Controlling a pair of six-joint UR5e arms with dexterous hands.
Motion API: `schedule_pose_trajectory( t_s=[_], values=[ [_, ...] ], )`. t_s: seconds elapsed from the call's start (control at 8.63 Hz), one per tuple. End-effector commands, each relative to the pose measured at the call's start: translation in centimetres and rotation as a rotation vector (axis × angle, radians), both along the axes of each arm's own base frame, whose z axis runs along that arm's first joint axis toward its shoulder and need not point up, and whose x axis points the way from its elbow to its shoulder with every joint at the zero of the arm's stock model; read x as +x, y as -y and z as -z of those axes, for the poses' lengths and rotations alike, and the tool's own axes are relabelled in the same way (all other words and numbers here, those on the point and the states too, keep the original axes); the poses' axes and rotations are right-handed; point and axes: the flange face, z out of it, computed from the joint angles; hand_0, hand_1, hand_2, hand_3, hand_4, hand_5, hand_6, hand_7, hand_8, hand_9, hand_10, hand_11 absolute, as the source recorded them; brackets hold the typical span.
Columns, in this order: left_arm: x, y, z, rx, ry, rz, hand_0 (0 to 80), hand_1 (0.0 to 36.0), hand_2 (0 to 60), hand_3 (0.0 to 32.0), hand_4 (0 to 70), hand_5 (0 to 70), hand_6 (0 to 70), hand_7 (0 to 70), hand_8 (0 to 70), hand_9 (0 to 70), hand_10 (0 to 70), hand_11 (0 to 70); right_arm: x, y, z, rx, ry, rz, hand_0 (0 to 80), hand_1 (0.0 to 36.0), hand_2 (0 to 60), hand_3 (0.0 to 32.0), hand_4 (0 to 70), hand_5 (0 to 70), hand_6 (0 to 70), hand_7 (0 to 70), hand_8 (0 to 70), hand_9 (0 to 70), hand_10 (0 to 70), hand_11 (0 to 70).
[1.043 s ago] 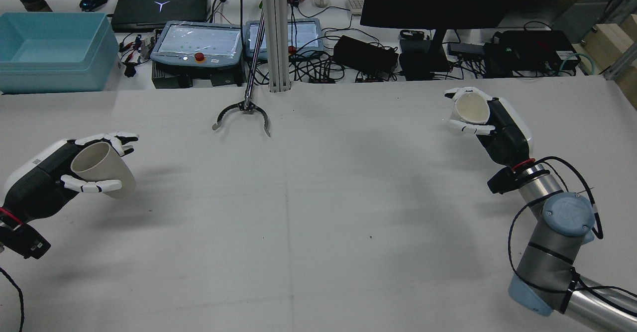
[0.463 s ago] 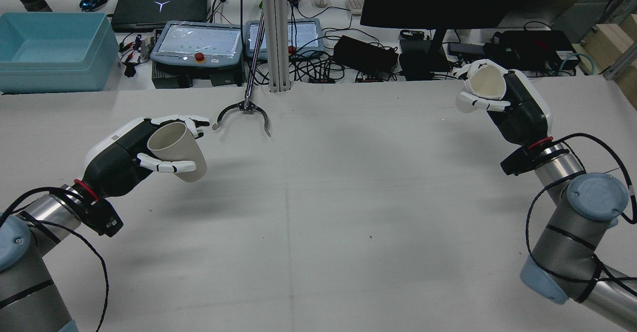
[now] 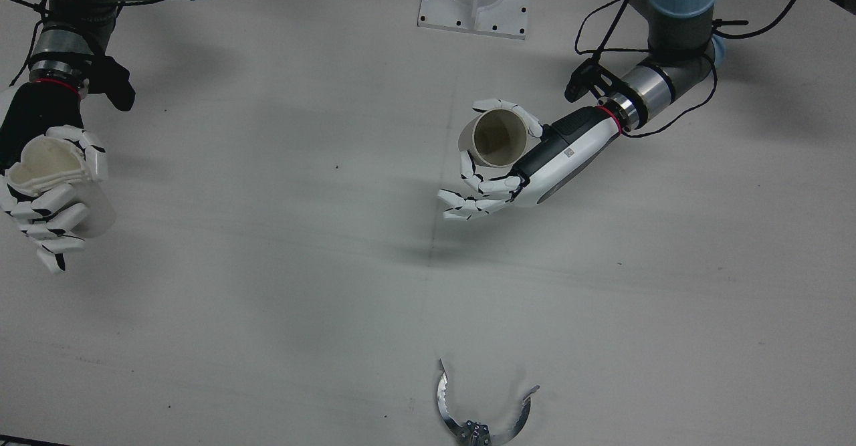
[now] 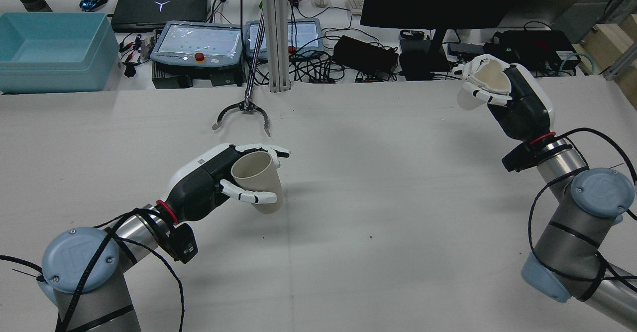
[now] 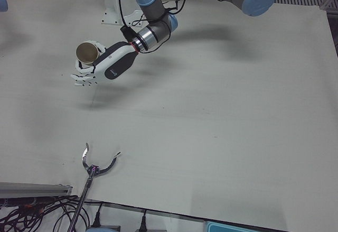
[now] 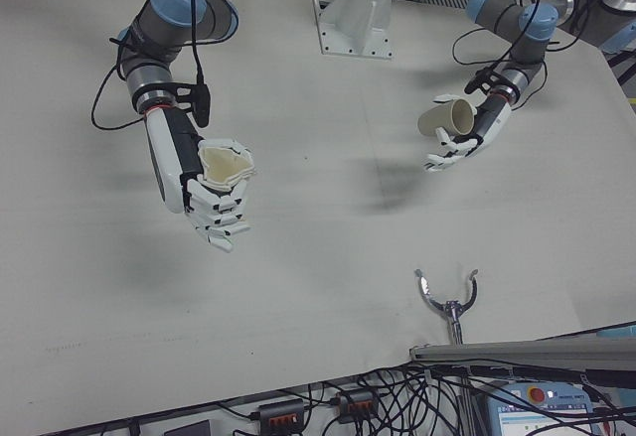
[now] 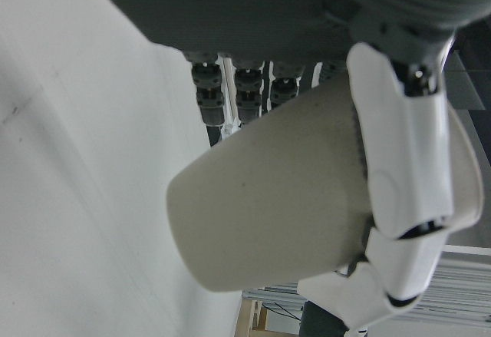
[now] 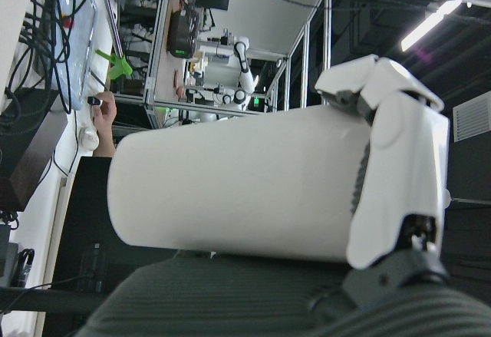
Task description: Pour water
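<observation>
Left hand (image 4: 219, 182) grips beige cup (image 4: 258, 182); right hand (image 4: 502, 98) squeezes white cup (image 4: 485, 85). Neither cup bears legible writing.

Above the table (image 4: 348, 252), the left hand (image 4: 219, 182) holds a cup (image 4: 256, 180) near the middle. The right hand (image 4: 502, 95) holds another cup (image 4: 485, 85) far to the right, at the far edge. Metal tongs (image 4: 241, 115) lie beyond the left hand.
</observation>
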Motion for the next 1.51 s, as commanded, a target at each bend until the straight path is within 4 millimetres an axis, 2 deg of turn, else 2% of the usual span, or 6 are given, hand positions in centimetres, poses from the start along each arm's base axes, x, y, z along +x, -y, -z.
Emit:
schedule_pose_trajectory(
  t_s=[0.0,0.35,0.7,0.93,1.16,1.39],
  values=[
    [6.1,-0.1,5.3,0.013,-0.014,-0.040,51.1,36.0,60.0,0.0,47.9,70.0,19.2,29.1,11.8,18.2,11.8,19.2,0.6,-2.5,7.5,0.037,-0.127,0.006,56.9,36.0,60.0,0.0,31.0,70.0,39.7,53.0,23.4,33.3,9.6,17.1],
    [8.1,0.4,8.0,0.033,-0.016,-0.035,50.5,36.0,60.0,0.0,46.9,70.0,19.0,28.9,12.1,18.6,12.1,19.6,0.1,-3.5,15.9,0.180,-0.358,-0.041,56.3,36.0,60.0,0.0,29.0,70.0,38.8,51.6,22.6,32.2,9.4,16.8],
    [9.6,-1.2,8.2,0.040,-0.010,-0.059,50.7,36.0,60.0,0.0,46.6,70.0,18.9,28.6,11.9,18.4,12.1,19.6,1.6,-6.4,24.6,0.292,-0.710,-0.221,59.2,36.0,60.0,0.0,34.7,70.0,40.8,54.7,21.7,30.9,9.9,17.8],
    [9.4,-0.9,8.2,0.041,-0.012,-0.054,50.3,36.0,60.0,0.0,45.1,70.0,18.6,28.2,11.9,18.4,12.0,19.5,0.4,-8.0,24.4,0.308,-0.930,-0.254,72.4,36.0,60.0,0.0,42.3,70.0,41.1,56.4,20.3,29.0,10.7,19.4],
    [9.1,-0.6,8.0,0.040,-0.012,-0.048,50.2,36.0,60.0,0.0,44.8,70.0,18.5,27.9,11.8,18.3,12.0,19.4,-1.8,-8.8,23.4,0.318,-1.021,-0.241,62.7,36.0,60.0,0.0,43.6,70.0,38.1,50.7,19.5,27.7,10.8,19.3],
    [9.1,-0.6,8.4,0.043,-0.022,-0.049,49.9,36.0,60.0,0.0,44.7,70.0,18.4,27.6,11.7,18.1,11.9,19.3,-5.9,-7.3,22.6,0.314,-1.070,-0.202,61.9,36.0,60.0,0.0,44.2,70.0,38.0,49.2,19.8,27.8,10.8,19.3]
  ],
)
